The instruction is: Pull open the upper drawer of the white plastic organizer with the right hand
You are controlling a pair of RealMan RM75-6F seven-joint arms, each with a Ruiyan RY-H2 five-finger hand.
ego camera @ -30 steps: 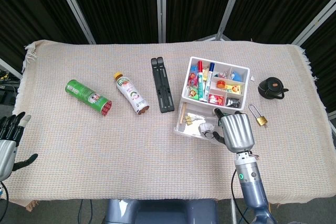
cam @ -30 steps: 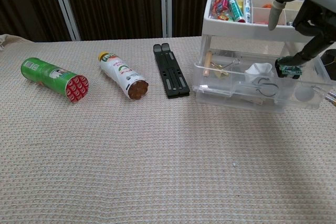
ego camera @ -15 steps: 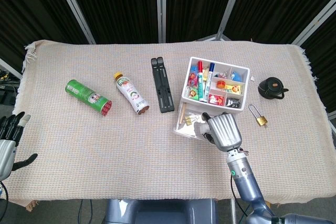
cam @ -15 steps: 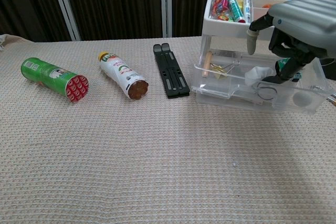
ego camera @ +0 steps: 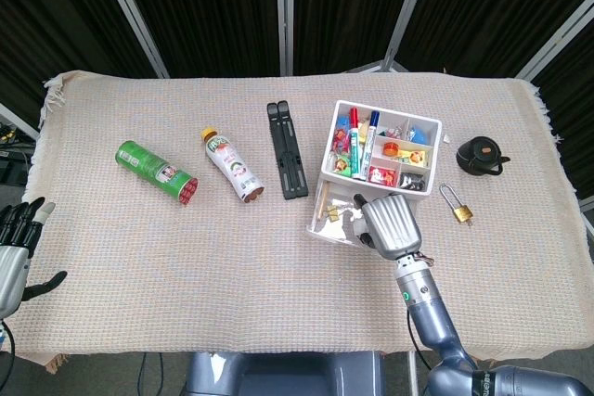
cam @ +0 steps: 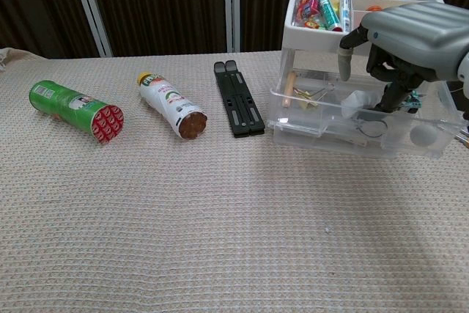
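The white plastic organizer (ego camera: 382, 147) stands right of the table's middle, its top tray (cam: 322, 31) full of markers and small items. Its clear upper drawer (cam: 322, 119) is pulled out toward me and holds clips and small parts. My right hand (ego camera: 391, 222) is over the drawer's front right part. In the chest view the right hand (cam: 410, 31) has its fingers (cam: 387, 97) curled down inside the drawer behind its front wall. My left hand (ego camera: 13, 252) hangs off the table's left edge, fingers apart and holding nothing.
A black folding stand (ego camera: 288, 162) lies just left of the organizer. Further left lie a white bottle (ego camera: 232, 166) and a green can (ego camera: 156, 172). A brass padlock (ego camera: 457, 206) and a black pot (ego camera: 482, 155) sit to the organizer's right.
My right hand has moved a little left and down over the open drawer's right part, fingers still dipped inside. The left hand has not moved.
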